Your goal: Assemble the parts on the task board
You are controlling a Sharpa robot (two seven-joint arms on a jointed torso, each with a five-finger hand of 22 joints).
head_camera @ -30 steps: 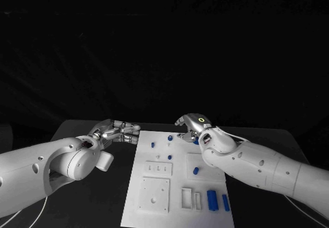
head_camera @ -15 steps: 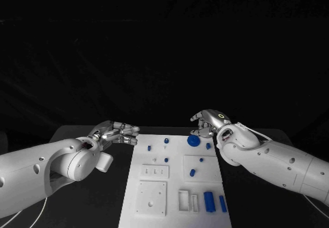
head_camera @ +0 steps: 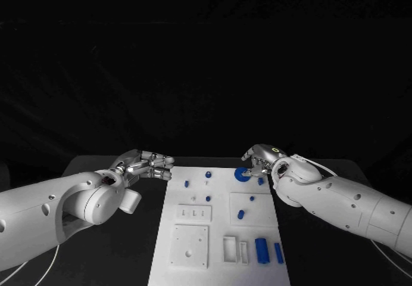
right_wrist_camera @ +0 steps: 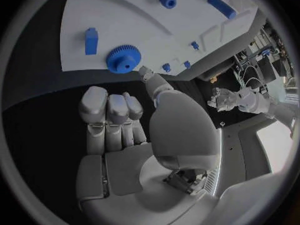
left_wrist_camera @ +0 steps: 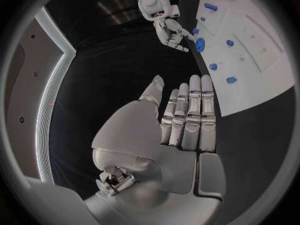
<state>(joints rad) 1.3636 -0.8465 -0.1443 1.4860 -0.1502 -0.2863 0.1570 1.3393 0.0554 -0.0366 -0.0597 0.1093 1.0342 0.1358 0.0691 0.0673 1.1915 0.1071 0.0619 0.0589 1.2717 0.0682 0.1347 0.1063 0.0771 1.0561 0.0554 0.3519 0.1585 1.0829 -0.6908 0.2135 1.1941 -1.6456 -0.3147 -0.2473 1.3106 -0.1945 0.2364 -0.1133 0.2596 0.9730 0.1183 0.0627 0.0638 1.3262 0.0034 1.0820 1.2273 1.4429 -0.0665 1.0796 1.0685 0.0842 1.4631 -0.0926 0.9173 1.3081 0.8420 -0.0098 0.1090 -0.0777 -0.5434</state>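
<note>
Black worktop (head_camera: 112, 250) carries my task board (head_camera: 219, 226); blue gear (head_camera: 242, 175) lies flat at its far right corner, just beyond my empty, spread right robot hand (head_camera: 260, 159), the nearer one

Task board (head_camera: 215, 238) near edge cut off

No readable text, labels, brands or numbers anywhere — task board (head_camera: 215, 238) plain white, blue parts unmarked, arms and hands bare of lettering. Only sign-like mark — small yellow-green ring on back of right hand (head_camera: 264, 159), no characters in it.
</note>
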